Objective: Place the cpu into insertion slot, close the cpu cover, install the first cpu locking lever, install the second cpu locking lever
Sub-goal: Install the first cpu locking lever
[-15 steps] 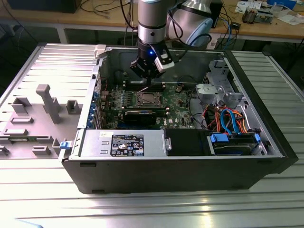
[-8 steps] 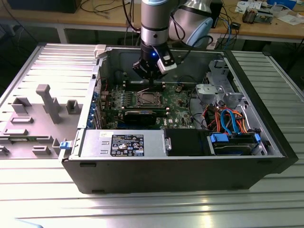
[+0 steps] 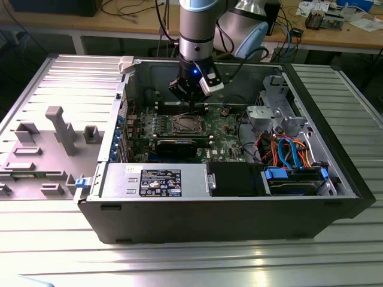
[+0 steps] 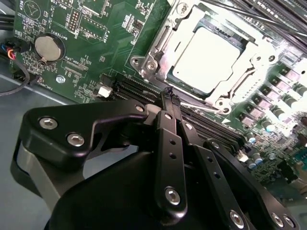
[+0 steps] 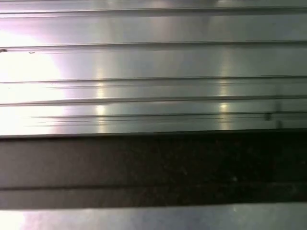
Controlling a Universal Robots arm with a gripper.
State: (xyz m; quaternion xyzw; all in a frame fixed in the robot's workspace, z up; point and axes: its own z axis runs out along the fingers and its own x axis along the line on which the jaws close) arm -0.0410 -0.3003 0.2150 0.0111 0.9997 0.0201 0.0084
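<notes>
just ahead of the gripper (image 4: pixel 169 98), whose fingers are pressed together on nothing, the cpu (image 4: pixel 211 53) is seen lying flat, face up, in the insertion slot (image 4: pixel 144 63), framed by the lowered cpu cover (image 4: pixel 191 21); being square, it is judged to have no long axis.

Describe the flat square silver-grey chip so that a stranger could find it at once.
Look inside the open black computer case, at the green circuit board on its floor. Near the board's middle, a silvery square metal frame surrounds the flat silver-grey chip. Unlike the long black slots beside it, it is plain, square and bright.
</notes>
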